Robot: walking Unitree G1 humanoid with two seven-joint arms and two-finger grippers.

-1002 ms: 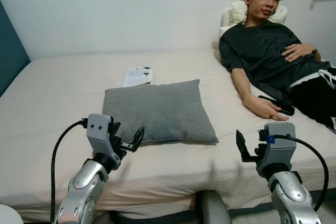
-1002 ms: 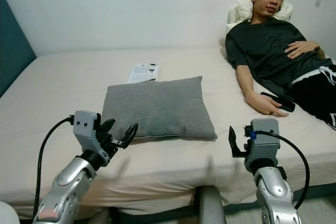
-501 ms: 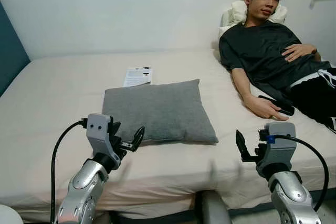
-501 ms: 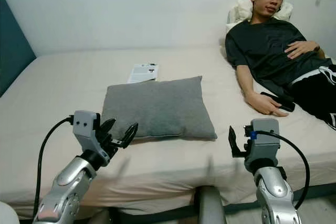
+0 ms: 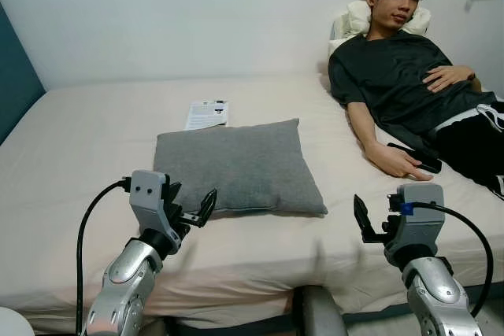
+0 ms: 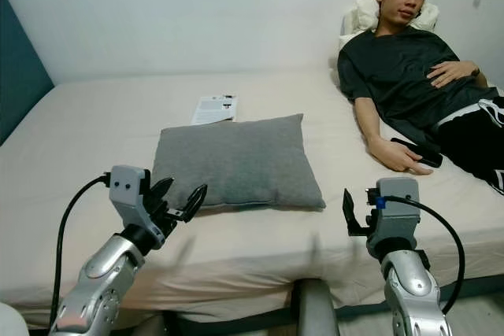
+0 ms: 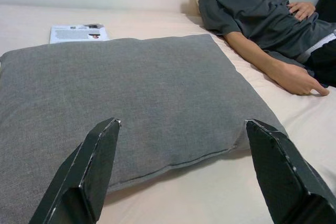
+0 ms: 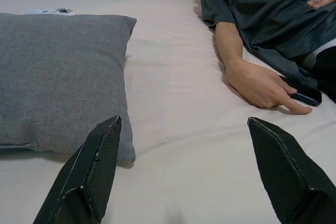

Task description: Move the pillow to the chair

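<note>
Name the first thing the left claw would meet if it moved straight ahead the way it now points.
Most likely the wall behind the bed: the open left claw points level, above the gray pillow.

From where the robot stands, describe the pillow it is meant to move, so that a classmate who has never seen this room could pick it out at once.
Look at the wide cream bed. The grey pillow lies flat near its front edge, just beyond the open left gripper. Unlike the pale pillow behind the person's head, it is grey and nobody leans on it; a printed leaflet lies just beyond it.
</note>
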